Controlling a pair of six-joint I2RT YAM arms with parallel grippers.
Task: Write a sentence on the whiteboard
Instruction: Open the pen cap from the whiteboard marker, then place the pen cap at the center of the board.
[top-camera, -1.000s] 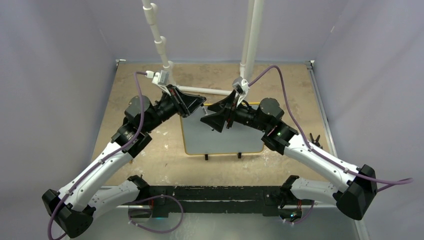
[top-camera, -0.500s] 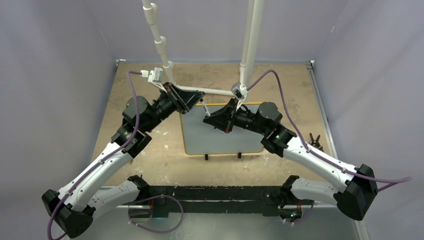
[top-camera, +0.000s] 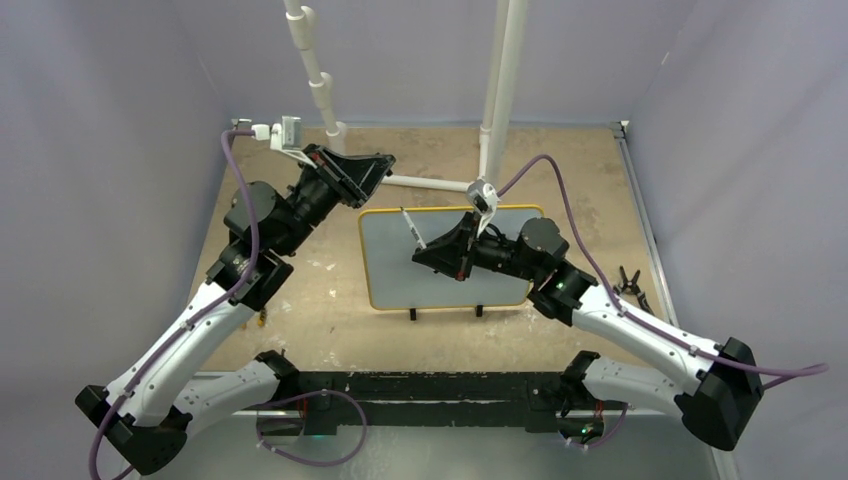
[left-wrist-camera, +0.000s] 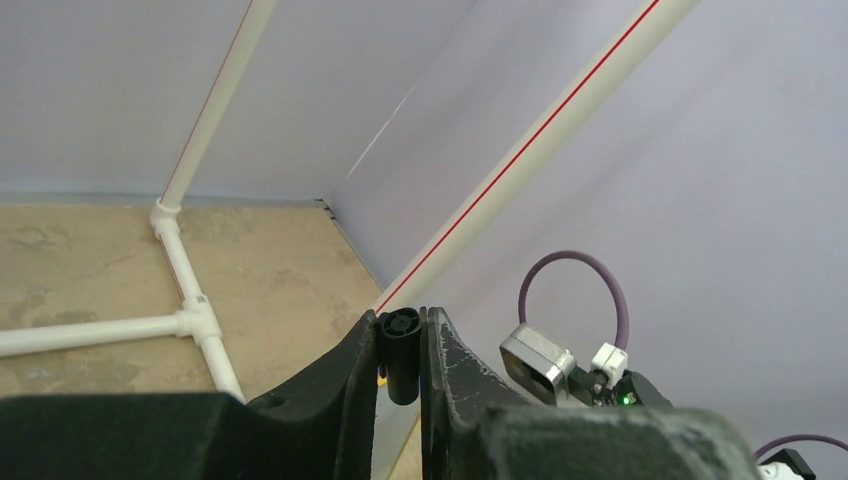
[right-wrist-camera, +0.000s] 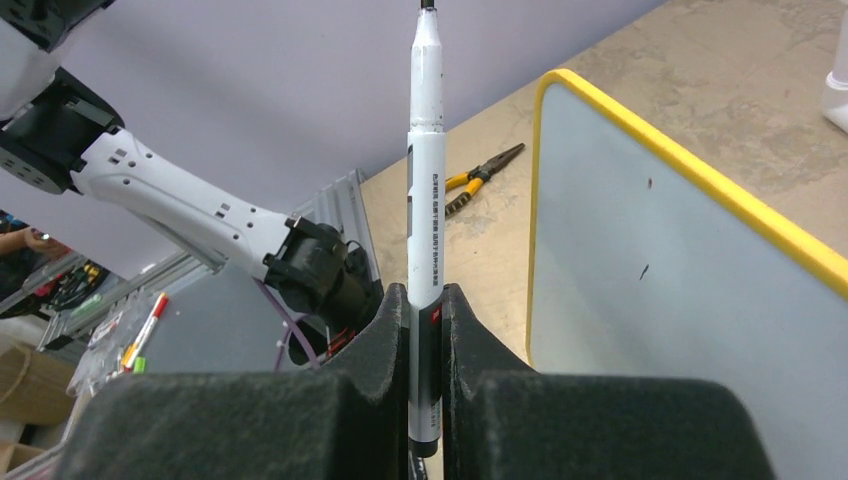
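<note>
**Inspector:** Now, the poses?

**Assistant:** The left arm (top-camera: 200, 330) is raised toward the far left. The left gripper (top-camera: 385, 162) hangs clear of the whiteboard (top-camera: 400, 285), past its far-left corner. The right arm (top-camera: 640, 335) bends across the board, with the right gripper (top-camera: 422, 254) in front of its surface, pointing left.

**Inspector:** Tools?

**Assistant:** The left wrist view shows that grip clenched on a small black cap (left-wrist-camera: 401, 350). The right wrist view shows a white marker (right-wrist-camera: 425, 190) clamped upright, tip out of frame. It does not touch the board.

**Inspector:** The board?

**Assistant:** It stands propped up at the centre of the table (top-camera: 300, 330), feet (top-camera: 412, 314) toward the near edge. Only the right wrist view shows two dark specks (right-wrist-camera: 648, 184) on it. Pliers (right-wrist-camera: 482, 172) lie beside it.
</note>
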